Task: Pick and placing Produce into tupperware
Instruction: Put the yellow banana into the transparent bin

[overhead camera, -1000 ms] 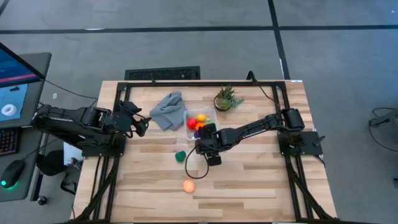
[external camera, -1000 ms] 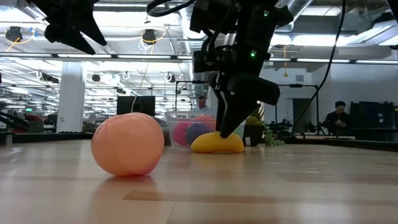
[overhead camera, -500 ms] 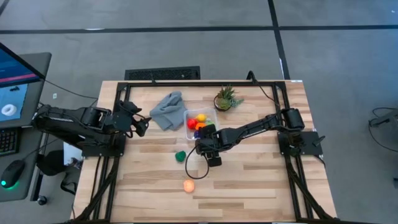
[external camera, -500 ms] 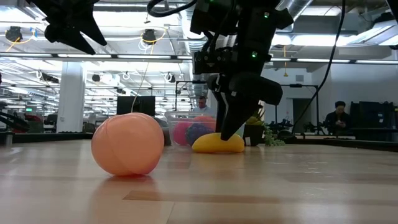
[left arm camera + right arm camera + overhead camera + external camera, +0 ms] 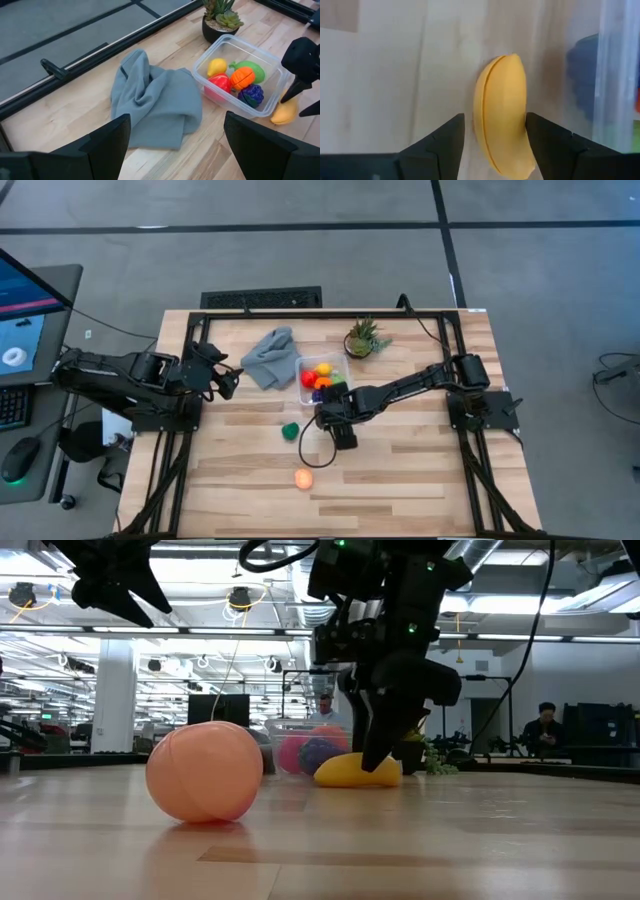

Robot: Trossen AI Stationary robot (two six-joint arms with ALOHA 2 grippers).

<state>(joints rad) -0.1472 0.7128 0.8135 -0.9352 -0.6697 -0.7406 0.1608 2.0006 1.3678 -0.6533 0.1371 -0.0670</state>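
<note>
The clear tupperware stands mid-table with red, yellow, orange, green and purple produce inside. A yellow banana lies on the wood just on its near side. My right gripper points down over the banana, open, one finger on each side of it. A green fruit and a peach ball rest on the table nearer the front. My left gripper waits open above the table's left side. My right gripper comes from above, its fingers lying across the banana's middle. The finger on the tupperware side lies against the banana's side; whether it presses there, I cannot tell. The other finger stands a narrow gap away. The banana lies flat on the table.
A crumpled grey cloth lies left of the tupperware and a potted plant stands behind it. A black cable loop hangs by the right arm. Bare wood spreads toward the front and right. A person is far off in the room.
My right gripper has tipped slightly over the banana while shifting a little to the right. The banana has slid a little along the table toward the right edge and stays lying flat.
</note>
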